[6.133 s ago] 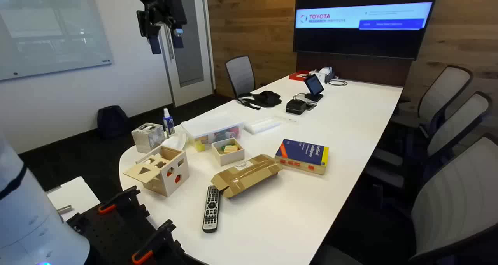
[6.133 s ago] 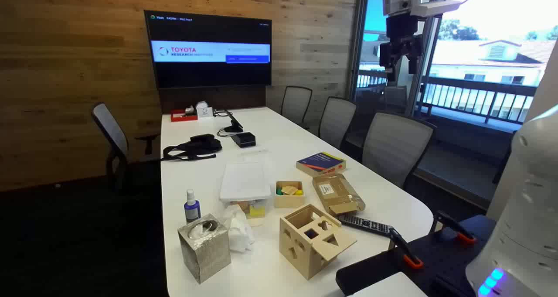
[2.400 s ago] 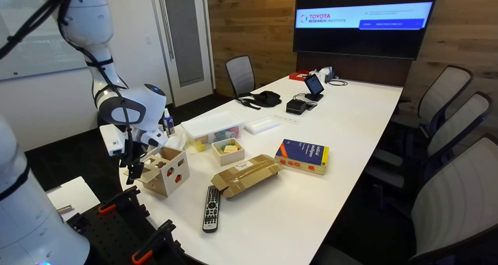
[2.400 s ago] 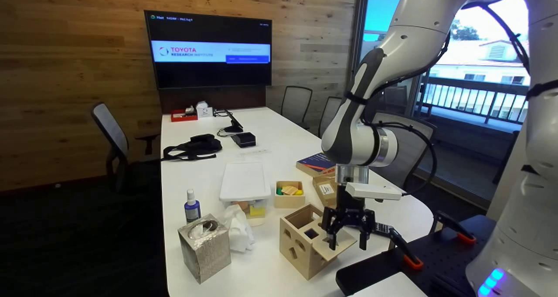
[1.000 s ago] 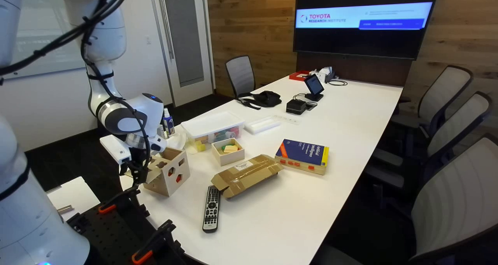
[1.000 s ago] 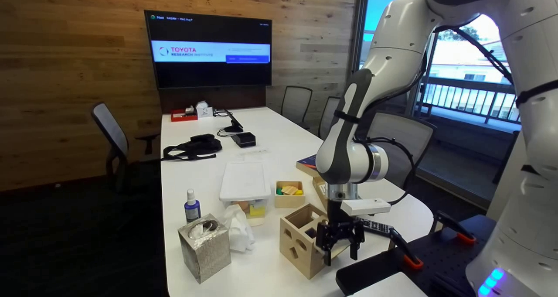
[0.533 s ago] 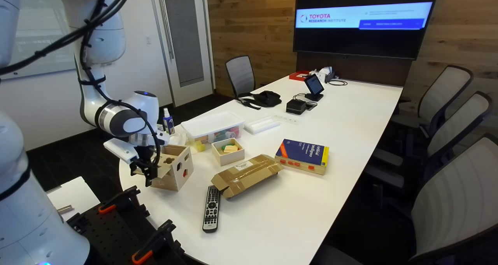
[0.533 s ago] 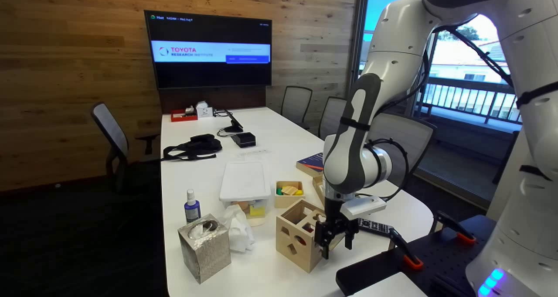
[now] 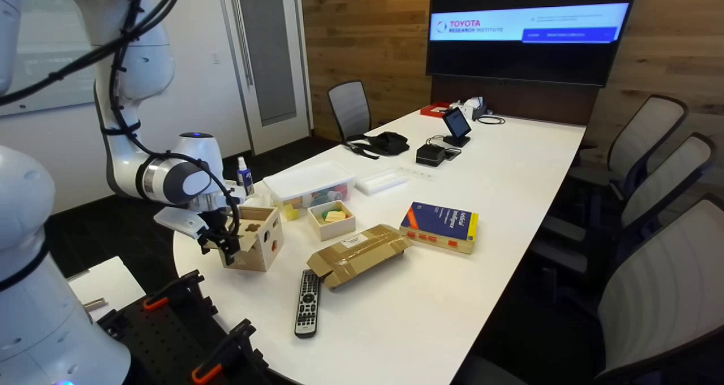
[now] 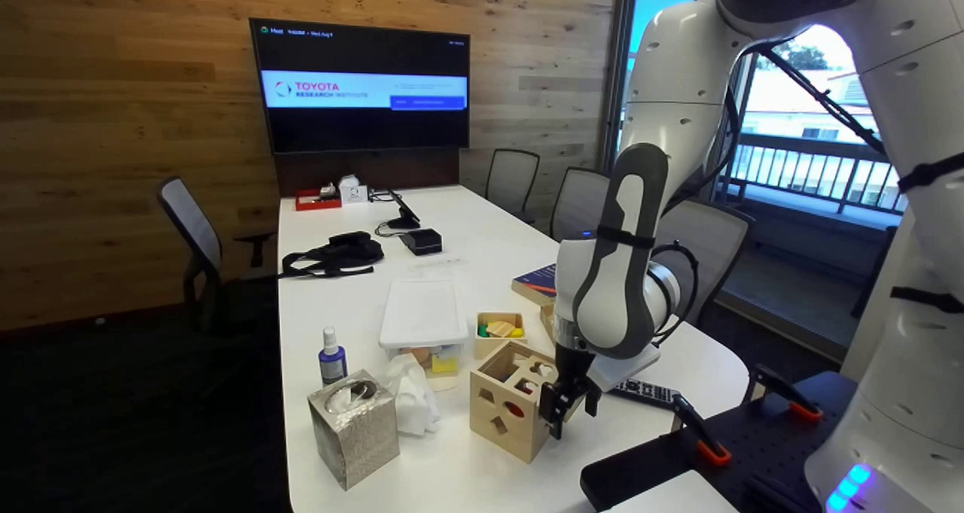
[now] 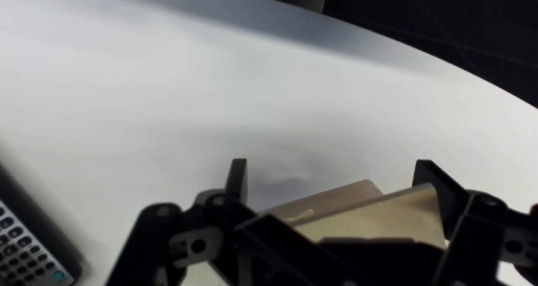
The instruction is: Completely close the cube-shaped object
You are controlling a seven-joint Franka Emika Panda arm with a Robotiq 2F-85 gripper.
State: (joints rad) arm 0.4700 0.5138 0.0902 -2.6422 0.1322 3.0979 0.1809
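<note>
Cube-shaped object (image 9: 259, 253), a box of pale smooth wood with cut-out holes, stands on the white table (image 9: 407, 311) in an exterior view, just beside the black gripper (image 9: 218, 254). Its flat top panel (image 9: 246, 242) juts past the wall toward the fingers (image 9: 229, 250). Right of the fingers lie a slim remote (image 9: 307, 308) with rows of keys and, farther off, a brown, taped cardboard box (image 9: 362, 255).

In an exterior view, the fingers hang at the cube's right side, partly hiding the panel. On the side away from them a gap shows in the top, so the cube is not fully closed. Past the cube, left of the fingers, are a crumpled white tissue (image 10: 416, 398) and a patterned silvery tissue box (image 10: 354, 439).

In the wrist view, the fingers stand wide apart. The panel's straight edge and sharp corner reach between them; the corner lies just beside the picture-right finger, and I cannot tell whether they touch. Keys of the remote show left of the fingers. Ahead of the tips, the table runs out to a long curved edge, with darkness beyond.
</note>
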